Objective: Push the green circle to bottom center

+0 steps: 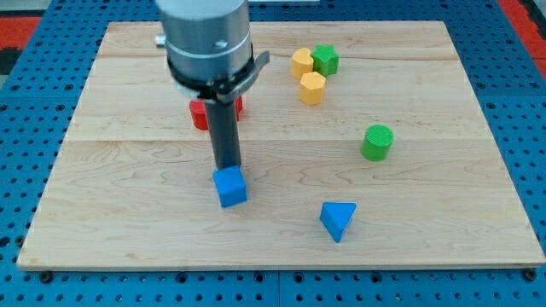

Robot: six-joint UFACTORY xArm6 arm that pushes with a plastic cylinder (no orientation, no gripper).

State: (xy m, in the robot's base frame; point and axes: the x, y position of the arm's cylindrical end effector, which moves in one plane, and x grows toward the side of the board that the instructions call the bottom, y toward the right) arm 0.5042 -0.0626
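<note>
The green circle [376, 141] is a short green cylinder standing on the wooden board [128, 213] at the view's right of centre. My tip [228, 166] is the lower end of the dark rod, left of centre. It stands just above the blue cube [230, 187] in the view, touching or almost touching its top edge. The green circle is far to the tip's right and slightly higher in the view.
A blue triangle [338, 220] lies below and left of the green circle. Two yellow blocks [302, 61] [312, 88] and a green star-like block [325, 59] sit near the view's top. A red block [201, 112] is partly hidden behind the rod.
</note>
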